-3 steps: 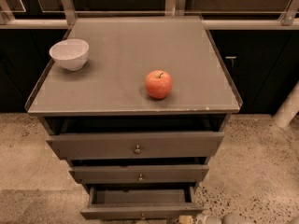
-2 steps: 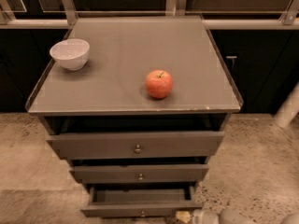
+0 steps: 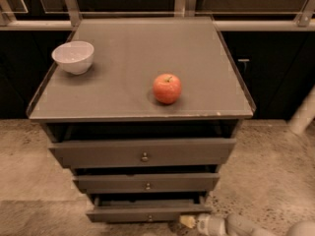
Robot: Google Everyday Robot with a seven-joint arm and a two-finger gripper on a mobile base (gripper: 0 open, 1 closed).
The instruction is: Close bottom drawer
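Sitting lowest in the cabinet (image 3: 147,43), the bottom drawer (image 3: 123,214) is pulled out a little — a dark gap shows behind its front panel, and its small round knob (image 3: 149,218) faces forward. The gripper (image 3: 188,221) lies low at the bottom edge of the view, just beside the drawer's right front corner, with its pale arm (image 3: 221,226) entering from the lower right. It is closed, but whether it touches the panel cannot be told. The middle drawer (image 3: 108,183) and top drawer (image 3: 98,154) also stand ajar. On the cabinet, a white bowl (image 3: 74,57) sits at the left rear and a red apple (image 3: 167,88) near the front — well apart.
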